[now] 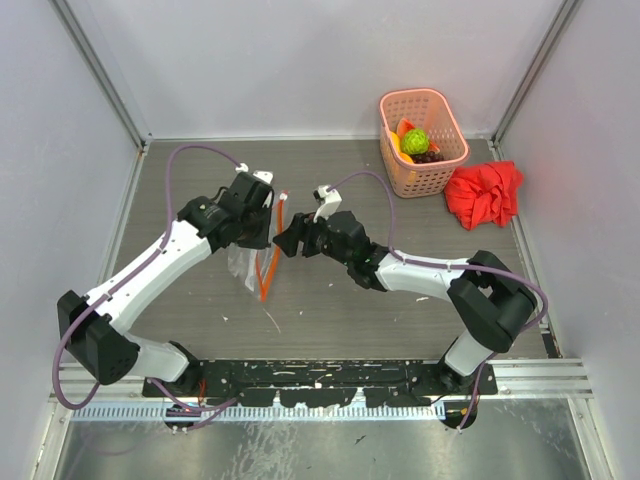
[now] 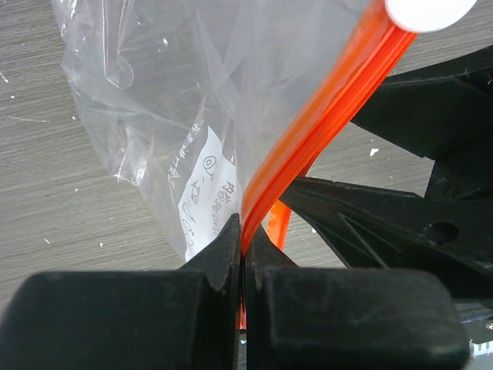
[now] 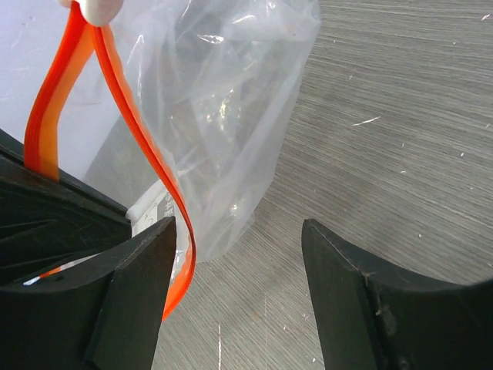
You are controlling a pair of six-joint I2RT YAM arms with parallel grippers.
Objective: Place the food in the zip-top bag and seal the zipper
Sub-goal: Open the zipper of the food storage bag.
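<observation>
Looking from above, the left gripper [image 1: 266, 234] and the right gripper [image 1: 287, 243] meet over the clear bag [image 1: 243, 268] near the middle of the table [image 1: 400, 320] and hide its mouth; the toy fruits [image 1: 415, 142] lie half hidden in the pink basket [image 1: 445, 110], close together. Only the left wrist view shows the left fingers [image 2: 219, 254] pressed shut on the orange zipper [image 2: 331, 100]. The right wrist view shows the right jaws wide apart, holding nothing. The surface is grey wood grain between pale walls [image 1: 300, 60].

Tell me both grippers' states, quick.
Left gripper: closed on the zipper.
Right gripper: open, gripping nothing.
</observation>
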